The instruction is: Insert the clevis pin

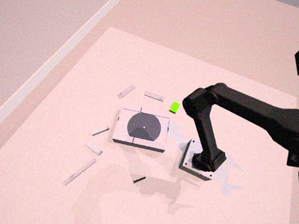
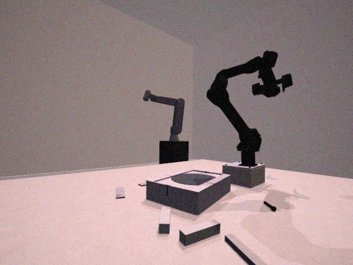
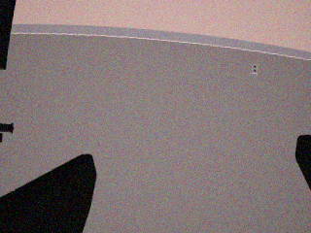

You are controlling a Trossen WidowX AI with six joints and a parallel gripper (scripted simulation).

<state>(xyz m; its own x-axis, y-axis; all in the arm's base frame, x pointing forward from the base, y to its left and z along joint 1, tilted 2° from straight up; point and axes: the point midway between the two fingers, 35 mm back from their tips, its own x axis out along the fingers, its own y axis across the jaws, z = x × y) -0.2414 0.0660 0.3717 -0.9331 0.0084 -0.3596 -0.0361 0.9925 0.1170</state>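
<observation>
The dark, wide disc (image 1: pixel 150 121) (image 2: pixel 185 179) lies flat inside the rimmed tray (image 1: pixel 119 132) (image 2: pixel 182 199). A small bright spot marks the hole in the disc's middle. The tray's pin hole cannot be told apart from it. The dark clevis pin (image 1: pixel 139 179) (image 2: pixel 269 205) lies on its side on the table, apart from the tray, with its head at the near right end in the exterior view. My gripper (image 2: pixel 271 88) (image 3: pixel 196 157) is open and empty, raised high above the table and away from the pin and tray. In the top view the fingers are not clearly visible.
Several pale bars lie around the tray, among them a bar (image 1: pixel 126 91), another (image 1: pixel 154 96) and a long one (image 1: pixel 80 171) (image 2: pixel 242 249). A green block (image 1: pixel 174 107) lies near the tray's corner. My arm's base block (image 1: pixel 185 157) (image 2: pixel 239 175) stands beside the tray. Another arm (image 2: pixel 178 116) stands behind.
</observation>
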